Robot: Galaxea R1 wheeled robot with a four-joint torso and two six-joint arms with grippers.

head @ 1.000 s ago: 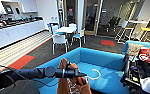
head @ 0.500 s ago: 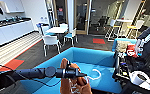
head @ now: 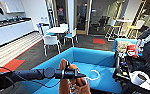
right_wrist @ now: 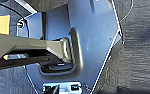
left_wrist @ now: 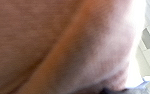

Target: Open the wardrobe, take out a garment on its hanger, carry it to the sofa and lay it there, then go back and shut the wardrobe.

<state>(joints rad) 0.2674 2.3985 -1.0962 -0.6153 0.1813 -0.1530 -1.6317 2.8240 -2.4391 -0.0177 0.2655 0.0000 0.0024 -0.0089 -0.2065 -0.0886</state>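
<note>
Left arm reaches in from the left, stretched out nearly level, dark and tubular, a cable trailing beneath it. Its hand [head: 77, 74] sits at the far end, clamped on the garment [head: 73, 83], orange cloth bunched around it. In the left wrist view, fabric presses right up close.

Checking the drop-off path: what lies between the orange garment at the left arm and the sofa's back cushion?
In the head view, only bare turquoise seat of the sofa and the white hanger hook lie beyond the garment.
</note>
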